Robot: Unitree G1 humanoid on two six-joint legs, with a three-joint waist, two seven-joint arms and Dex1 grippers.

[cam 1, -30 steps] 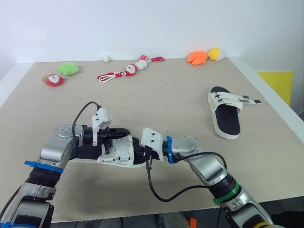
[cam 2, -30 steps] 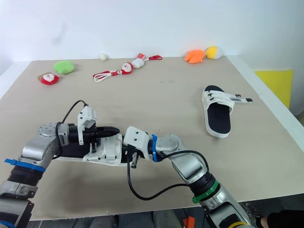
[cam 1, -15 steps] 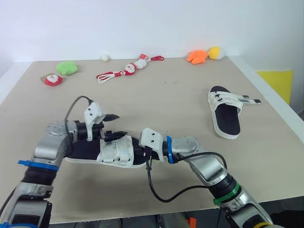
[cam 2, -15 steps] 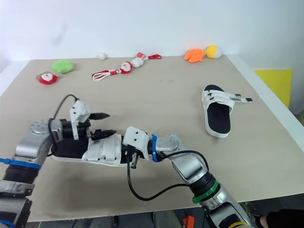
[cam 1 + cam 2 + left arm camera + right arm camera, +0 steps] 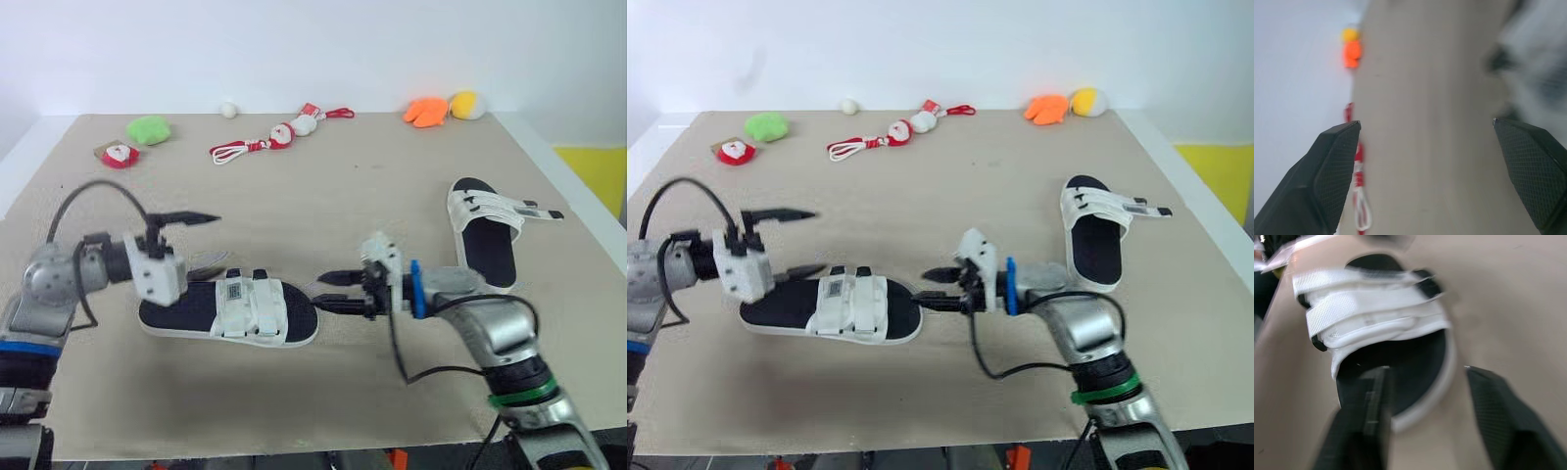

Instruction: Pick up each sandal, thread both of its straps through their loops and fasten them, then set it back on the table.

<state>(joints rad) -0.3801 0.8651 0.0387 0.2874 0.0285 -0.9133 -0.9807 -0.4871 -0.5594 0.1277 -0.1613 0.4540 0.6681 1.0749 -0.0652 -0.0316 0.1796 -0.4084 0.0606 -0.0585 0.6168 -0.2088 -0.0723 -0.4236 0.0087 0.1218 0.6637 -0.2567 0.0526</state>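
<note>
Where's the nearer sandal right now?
In the head views, the nearer sandal lies flat on the table, between the left gripper and the right gripper.

We find no legible text, brand, number or sign. The near black-soled sandal with white fabric straps (image 5: 230,311) carries a small pale tag (image 5: 233,290) with dark print on one strap, and we cannot read it. The far black-and-white sandal (image 5: 487,235) bears a dark-printed tab (image 5: 1137,205) on its loose strap end, likewise unreadable.
</note>
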